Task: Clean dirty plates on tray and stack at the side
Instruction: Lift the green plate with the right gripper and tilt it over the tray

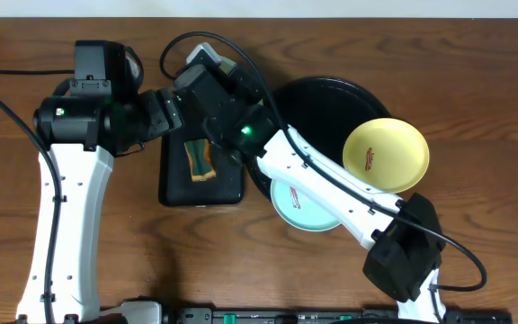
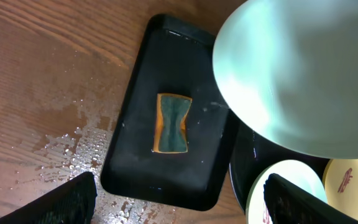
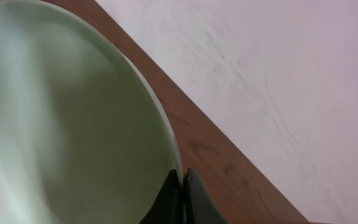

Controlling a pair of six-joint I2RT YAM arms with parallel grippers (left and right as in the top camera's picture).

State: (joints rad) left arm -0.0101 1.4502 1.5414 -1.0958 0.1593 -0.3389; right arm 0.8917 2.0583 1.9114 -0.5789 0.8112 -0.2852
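My right gripper (image 3: pixel 183 179) is shut on the rim of a pale blue-white plate (image 3: pixel 67 124) and holds it tilted in the air above the back of the table. That plate fills the upper right of the left wrist view (image 2: pixel 297 74). A pale yellow plate (image 1: pixel 386 155) with a reddish smear leans on the right rim of the round black tray (image 1: pixel 317 94). A light blue plate (image 1: pixel 297 214) lies at the tray's near edge, partly under my right arm. My left gripper (image 2: pixel 191 205) is open and empty above the rectangular tray.
A smaller rectangular black tray (image 1: pixel 174 184) left of the round tray holds a green and orange sponge (image 1: pixel 200 159), also in the left wrist view (image 2: pixel 172 122). Water droplets (image 2: pixel 73 143) wet the wood left of it. Both arms reach over the table without crossing.
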